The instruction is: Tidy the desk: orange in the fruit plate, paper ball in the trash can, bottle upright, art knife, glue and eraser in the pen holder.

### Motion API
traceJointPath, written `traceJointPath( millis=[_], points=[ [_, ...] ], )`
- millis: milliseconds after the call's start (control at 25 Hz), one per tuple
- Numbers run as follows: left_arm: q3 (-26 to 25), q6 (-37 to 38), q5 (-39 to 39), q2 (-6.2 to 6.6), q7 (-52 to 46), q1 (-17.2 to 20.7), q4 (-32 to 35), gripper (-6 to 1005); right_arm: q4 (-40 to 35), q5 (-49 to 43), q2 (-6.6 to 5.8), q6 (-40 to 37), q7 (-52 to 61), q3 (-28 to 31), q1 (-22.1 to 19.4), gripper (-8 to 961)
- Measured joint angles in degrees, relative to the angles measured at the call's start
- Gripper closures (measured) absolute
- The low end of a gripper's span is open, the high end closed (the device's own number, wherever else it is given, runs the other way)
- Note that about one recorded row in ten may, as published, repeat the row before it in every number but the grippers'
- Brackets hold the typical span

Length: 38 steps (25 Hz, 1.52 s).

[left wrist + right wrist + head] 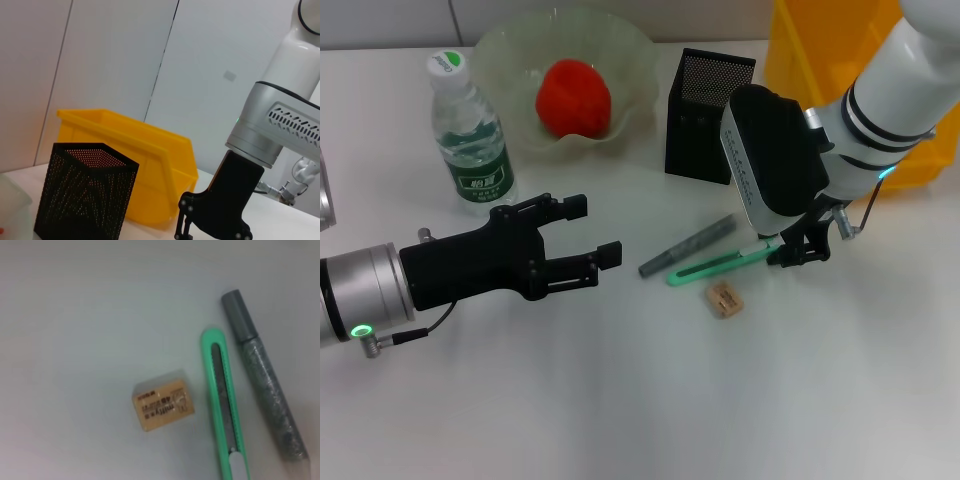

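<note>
Right gripper [798, 250]: I've got it down at the far end of the green knife [720, 265], fingers low at the desk; can't tell from any of my feeds if they're apart or already pinching, so I'm calling that unknown.
Left gripper [590, 232]: hovering over bare desk just in front of the bottle [468, 130], fingers clearly spread, nothing in them. Parked as far as I'm concerned.
Knife: lying flat, slanted, with the grey glue stick [687, 245] right alongside it, nearly parallel, only a thin gap between them in the right wrist view. Eraser [724, 299] sits near its other side, not touching.
Step in hand: my read is picking the knife up for the pen holder [705, 115].
How I'd do it well: close across the thin width of the knife at that end, and keep the fingers off the glue stick so it doesn't roll or come along for the ride. Lift straight up before swinging.
Drop-off: holder is the black mesh box behind the tools, next to the fruit plate [640, 55]. I'd tip the knife upright over the opening before letting go.
Risk: the knife is flat and slick, so it could pivot in a one-end grip.
Already fine, I think: orange [574, 97] in the plate, bottle upright.
</note>
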Motion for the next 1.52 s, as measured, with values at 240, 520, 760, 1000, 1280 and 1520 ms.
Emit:
traceJointPath(
  millis=[240,520,760,1000,1280,1520],
  points=[
    [0.0,0.0,-0.06,0.01,-0.09,-0.09,0.0,140,-0.11,-0.7,0.0,-0.62,0.29,0.15,0.23,707],
    [0.01,0.0,-0.05,0.01,-0.11,-0.15,0.01,140,0.12,-1.54,0.0,-0.68,0.87,-0.04,0.31,742],
    [0.0,0.0,-0.04,0.0,0.06,-0.05,0.11,140,0.11,-1.54,0.0,-0.68,1.19,-0.06,0.3,748],
    [0.01,0.0,-0.04,0.0,0.34,-0.01,0.16,140,-0.11,-1.54,0.07,-0.96,1.55,-0.08,0.27,747],
    [0.01,0.05,-0.08,0.05,0.3,0.04,0.44,140,-2.35,-1.51,0.16,-2.37,1.65,0.24,-0.26,774],
    [-0.95,-0.06,-0.11,0.18,0.34,0.37,0.29,140,-11.1,-0.88,0.11,-8.6,1.75,3.0,-3.42,773]
  ],
)
